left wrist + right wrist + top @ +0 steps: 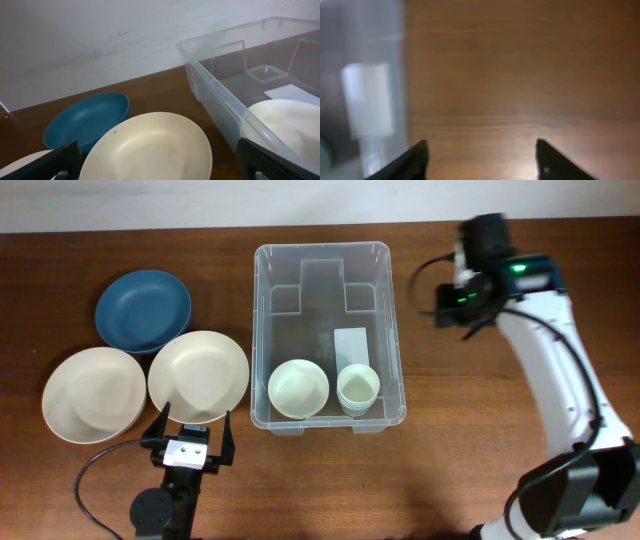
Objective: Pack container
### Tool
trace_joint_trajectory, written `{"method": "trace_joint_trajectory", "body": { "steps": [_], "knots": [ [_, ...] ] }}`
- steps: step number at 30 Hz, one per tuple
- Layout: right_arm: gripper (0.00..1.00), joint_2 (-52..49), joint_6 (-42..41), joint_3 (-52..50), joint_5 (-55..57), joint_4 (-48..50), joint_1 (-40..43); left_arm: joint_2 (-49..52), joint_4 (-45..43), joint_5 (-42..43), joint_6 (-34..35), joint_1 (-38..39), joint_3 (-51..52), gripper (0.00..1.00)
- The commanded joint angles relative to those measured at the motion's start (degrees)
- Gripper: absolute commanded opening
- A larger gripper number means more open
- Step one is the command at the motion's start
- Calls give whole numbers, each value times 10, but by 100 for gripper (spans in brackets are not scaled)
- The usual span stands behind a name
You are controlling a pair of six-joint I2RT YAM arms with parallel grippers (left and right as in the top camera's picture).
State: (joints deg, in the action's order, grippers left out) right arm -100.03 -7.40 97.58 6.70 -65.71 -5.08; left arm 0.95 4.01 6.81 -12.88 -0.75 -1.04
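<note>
Table [470,440] left side: blue bowl [143,309] toward the far edge, two cream bowls [93,394] [198,375] in front of it, touching; left gripper [197,430] sits at the near edge just in front of the right-hand cream bowl, fingers fully spread, holding nothing. The container [322,247] is mid-table, upright, with a pale green bowl [298,388] and a small cup [357,387] side by side at its near end. Right gripper [481,157] hangs over bare table just right of the container, toward the far edge, fingers apart, nothing between them.
</note>
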Motion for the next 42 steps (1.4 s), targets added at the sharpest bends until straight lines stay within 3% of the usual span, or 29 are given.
{"method": "trace_joint_trajectory", "body": {
  "steps": [1,2,3,11,27,35,40,42],
  "knots": [
    [80,-5,-13,2,10,0,51,-3,-1,-4,-9,2,5,99],
    [98,-6,-13,2,11,0,64,-3,-1,-4,-9,2,5,99],
    [99,-6,-13,2,11,0,75,-3,-1,-4,-9,2,5,100],
    [99,-6,-12,1,11,0,123,-3,-1,-4,-9,2,5,99],
    [99,-6,-13,1,11,0,126,-3,-10,7,-9,2,5,100],
    [99,-6,-13,1,11,0,126,-3,-192,-8,-9,2,3,99],
    [99,-6,-13,1,11,0,126,28,-168,-86,33,2,-73,99],
    [99,-6,-13,1,11,0,126,102,-124,-99,29,2,-182,100]
  ]
}}
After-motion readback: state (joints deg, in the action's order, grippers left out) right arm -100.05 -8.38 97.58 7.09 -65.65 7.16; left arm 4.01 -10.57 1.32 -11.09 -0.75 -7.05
